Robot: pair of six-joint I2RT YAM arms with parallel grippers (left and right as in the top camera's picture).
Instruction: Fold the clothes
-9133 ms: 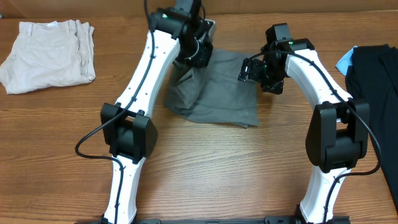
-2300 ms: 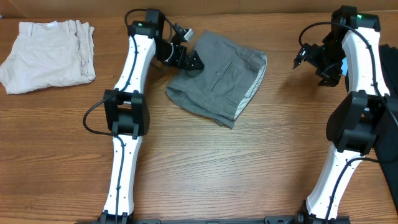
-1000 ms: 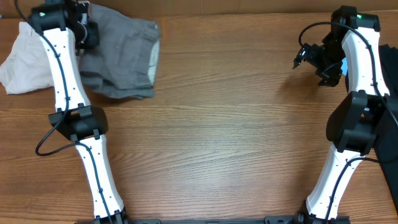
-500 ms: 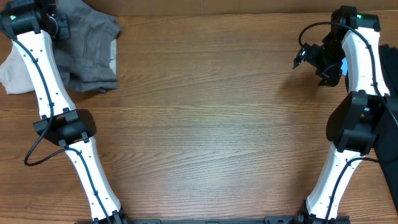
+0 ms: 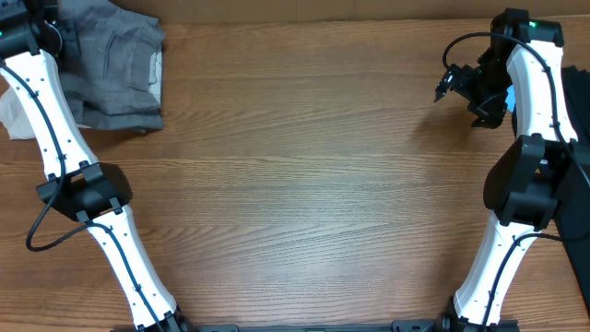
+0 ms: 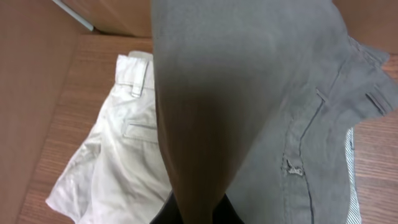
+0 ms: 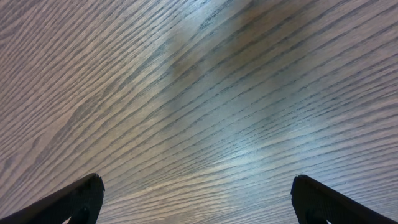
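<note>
The folded grey shorts point(image 5: 115, 65) lie at the far left of the table, over the cream-white shorts point(image 5: 11, 109), of which only an edge shows in the overhead view. My left gripper point(image 5: 53, 37) is shut on the grey shorts' cloth at the far left corner. In the left wrist view the grey cloth point(image 6: 249, 93) hangs from my jaws point(image 6: 198, 214) and the cream-white shorts point(image 6: 118, 162) lie beneath. My right gripper point(image 5: 454, 85) is open and empty above bare wood at the far right; its fingertips point(image 7: 199, 199) frame only table.
Dark clothing point(image 5: 581, 111) and a blue item point(image 5: 510, 97) lie at the right edge behind my right arm. A wall or board point(image 6: 31, 81) stands left of the cream shorts.
My left gripper has dragged the folded grey shorts from the table's middle to the far left, onto the cream-white shorts. My right arm has stayed still since it withdrew to the right.
</note>
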